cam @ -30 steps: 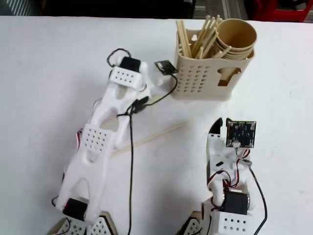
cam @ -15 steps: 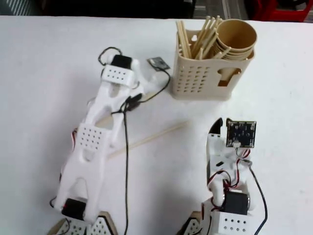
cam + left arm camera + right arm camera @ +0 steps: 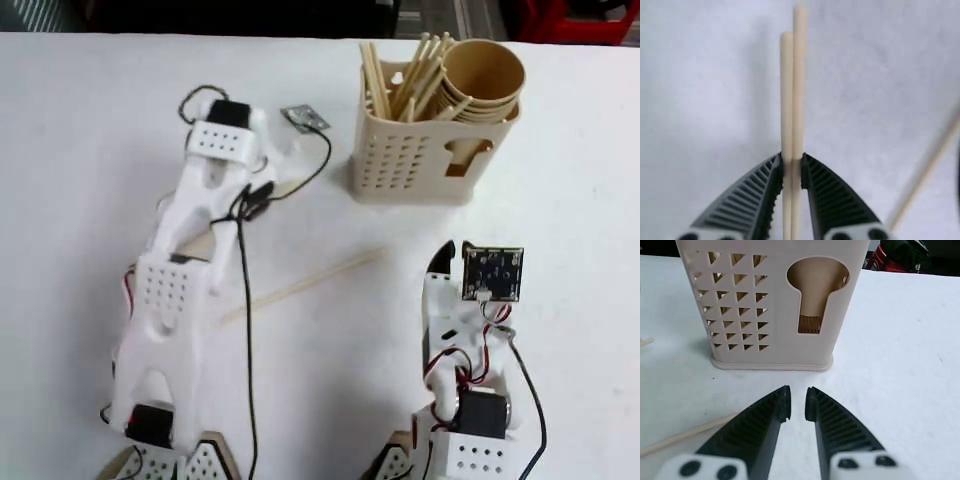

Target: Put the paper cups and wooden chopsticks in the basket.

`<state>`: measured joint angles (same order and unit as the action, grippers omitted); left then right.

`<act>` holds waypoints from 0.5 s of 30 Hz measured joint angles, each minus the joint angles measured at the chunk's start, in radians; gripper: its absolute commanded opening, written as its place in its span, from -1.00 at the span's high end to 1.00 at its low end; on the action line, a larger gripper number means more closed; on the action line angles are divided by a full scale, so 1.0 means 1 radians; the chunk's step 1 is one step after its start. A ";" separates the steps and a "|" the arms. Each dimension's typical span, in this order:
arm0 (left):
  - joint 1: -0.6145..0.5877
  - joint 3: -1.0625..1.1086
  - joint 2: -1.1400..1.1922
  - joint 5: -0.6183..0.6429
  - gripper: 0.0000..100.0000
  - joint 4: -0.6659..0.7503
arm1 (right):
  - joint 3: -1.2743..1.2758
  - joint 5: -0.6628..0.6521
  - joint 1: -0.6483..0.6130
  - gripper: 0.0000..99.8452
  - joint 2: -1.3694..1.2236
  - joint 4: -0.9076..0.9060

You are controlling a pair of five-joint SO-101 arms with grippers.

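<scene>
In front of the basket (image 3: 420, 165), right end effector (image 3: 797, 402): jaws a narrow gap apart, holding nothing, facing the basket's slotted side.
Loose chopstick (image 3: 305, 285): flat on the bench (image 3: 90, 120), in front of the basket and apart from it, between the two arms.
Left end effector (image 3: 791, 161): clamped on a pair of chopsticks (image 3: 792, 90), off to the basket's left in the high view, not touching it.
Step in hand: delivering that pair, by my judgement; next it needs lifting above the rim, then release.
Basket contents: bundled chopsticks (image 3: 400, 80) at one end, stacked paper cups (image 3: 485, 70) at the other.
</scene>
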<state>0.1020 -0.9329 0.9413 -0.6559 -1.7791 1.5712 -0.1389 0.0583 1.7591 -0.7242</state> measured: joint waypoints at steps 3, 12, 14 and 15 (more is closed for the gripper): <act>-0.003 0.086 -0.118 0.000 0.96 0.000 | 0.000 0.000 0.000 0.87 0.000 0.000; 0.021 0.169 -0.462 0.075 0.96 -0.006 | 0.000 0.000 0.000 0.87 0.000 0.000; 0.058 0.169 -0.532 0.104 0.96 0.003 | 0.000 0.000 0.000 0.87 0.000 0.000; 0.078 0.169 -0.565 0.124 0.96 0.015 | 0.000 0.000 0.000 0.87 0.000 0.000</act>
<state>0.1803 -0.7641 0.3767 -0.5317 -1.7637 1.5712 -0.1389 0.0583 1.7591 -0.7242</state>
